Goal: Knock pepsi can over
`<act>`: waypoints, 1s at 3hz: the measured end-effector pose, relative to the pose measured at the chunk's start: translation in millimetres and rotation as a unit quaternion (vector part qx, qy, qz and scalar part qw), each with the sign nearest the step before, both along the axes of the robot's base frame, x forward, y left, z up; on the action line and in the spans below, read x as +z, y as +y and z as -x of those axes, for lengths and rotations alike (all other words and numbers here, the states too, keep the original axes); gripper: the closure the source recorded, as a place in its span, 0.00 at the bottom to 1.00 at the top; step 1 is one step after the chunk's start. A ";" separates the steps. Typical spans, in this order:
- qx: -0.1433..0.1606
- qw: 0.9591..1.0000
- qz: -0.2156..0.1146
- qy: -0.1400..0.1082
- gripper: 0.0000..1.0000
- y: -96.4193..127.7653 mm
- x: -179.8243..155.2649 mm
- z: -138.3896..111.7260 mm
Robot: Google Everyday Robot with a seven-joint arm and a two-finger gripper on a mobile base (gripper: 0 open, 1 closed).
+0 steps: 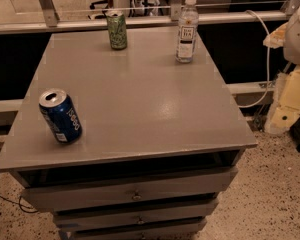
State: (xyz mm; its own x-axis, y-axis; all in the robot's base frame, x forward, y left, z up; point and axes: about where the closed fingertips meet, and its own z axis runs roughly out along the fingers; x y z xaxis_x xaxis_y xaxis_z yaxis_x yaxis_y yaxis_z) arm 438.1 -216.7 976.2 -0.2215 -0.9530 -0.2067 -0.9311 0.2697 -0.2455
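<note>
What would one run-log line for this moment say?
pepsi can: upright, front-left on grey cabinet top | green can, clear bottle: upright at rear | gripper: partly in view at right edge | knock-over: not yet done

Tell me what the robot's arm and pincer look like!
Only a bit shows at the right edge: the arm is a smooth, rounded white-grey shell, and below it the pincer looks blocky and pale yellow-cream. A thin white cable curves beside them.

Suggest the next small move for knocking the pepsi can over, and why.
Probably bring the tool across toward the pepsi can. The can stands upright and untouched near the drawer cabinet's front-left edge. The tool is only partly in view; its pale fingers and the arm show at the right edge, far from the can.
</note>
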 end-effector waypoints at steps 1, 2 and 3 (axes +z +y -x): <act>0.000 1.000 0.000 0.000 0.00 0.0 0.0 0.0; 0.000 1.000 -0.007 -0.004 0.00 2.0 0.8 0.2; 0.010 0.998 -0.061 -0.004 0.00 29.6 -14.0 -1.9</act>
State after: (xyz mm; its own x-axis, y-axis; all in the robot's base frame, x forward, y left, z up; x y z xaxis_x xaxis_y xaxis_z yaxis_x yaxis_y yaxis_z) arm 440.1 -187.1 962.2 -0.2009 -0.9249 -0.3229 -0.9346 0.2797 -0.2196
